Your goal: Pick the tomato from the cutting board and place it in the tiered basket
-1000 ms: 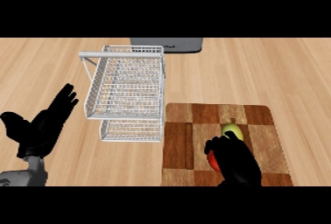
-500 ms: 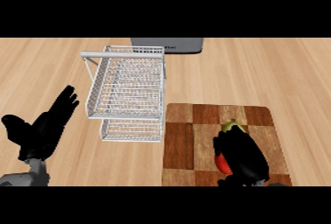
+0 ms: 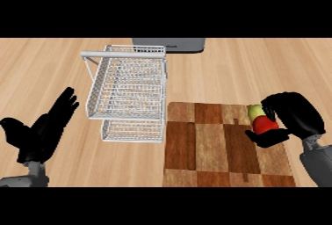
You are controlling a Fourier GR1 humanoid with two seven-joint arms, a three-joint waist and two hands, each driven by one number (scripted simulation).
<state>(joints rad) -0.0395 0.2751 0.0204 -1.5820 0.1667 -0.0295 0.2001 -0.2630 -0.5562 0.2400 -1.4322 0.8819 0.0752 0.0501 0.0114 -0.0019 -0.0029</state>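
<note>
Plainly the right hand [image 3: 295,116] grips one tomato [image 3: 262,125] over one cutting board [image 3: 207,145], left hand [image 3: 42,132] open.

A pale wooden counter top [image 3: 39,70] with long, fine grain lines fills the view, evenly lit; a flat grey box-shaped object [image 3: 170,44] sits at its far edge.

The tomato [image 3: 265,126] is red with a yellow-green part. The cutting board [image 3: 207,145] has dark and light brown blocks. The tiered basket [image 3: 130,88] is white wire mesh, the counter [image 3: 259,70] pale wood grain.
</note>
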